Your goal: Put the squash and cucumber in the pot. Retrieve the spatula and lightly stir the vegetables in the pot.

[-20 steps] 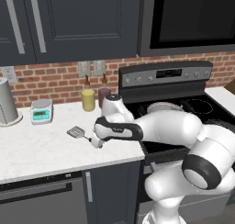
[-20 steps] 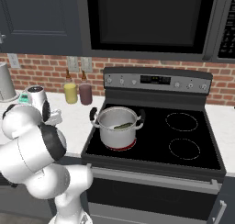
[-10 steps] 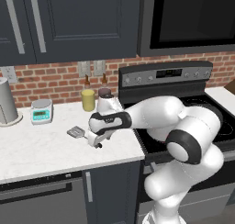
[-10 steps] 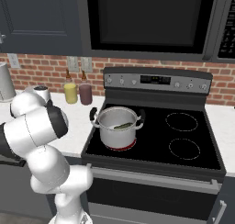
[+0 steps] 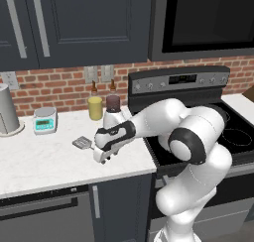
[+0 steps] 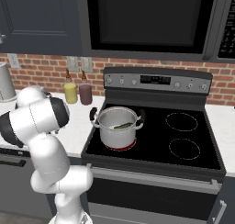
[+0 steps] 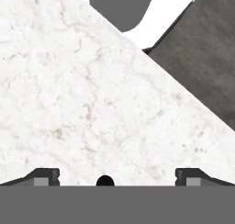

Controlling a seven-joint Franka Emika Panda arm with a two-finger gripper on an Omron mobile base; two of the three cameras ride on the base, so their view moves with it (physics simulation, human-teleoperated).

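Spatula (image 5: 82,143) beside wide-spread empty fingers (image 5: 100,157) from left; cucumber (image 6: 122,126) inside pot (image 6: 117,126) from right.

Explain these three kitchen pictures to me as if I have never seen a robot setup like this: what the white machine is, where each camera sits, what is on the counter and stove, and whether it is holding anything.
The white machine is a robot arm on a driving base, in a computer-rendered kitchen. Two cameras ride on the base behind the arm, one to its left and one to its right. A third sits on the hand and looks along the gripper, whose two dark fingertips stand wide apart, open and holding nothing.

From the left, the arm bends down over the white counter, its gripper just beside the spatula lying there. Behind are a yellow bottle, a dark jar, a small scale and a grey canister.

From the right, the steel pot sits on the stove with the green cucumber inside. I cannot make out the squash.
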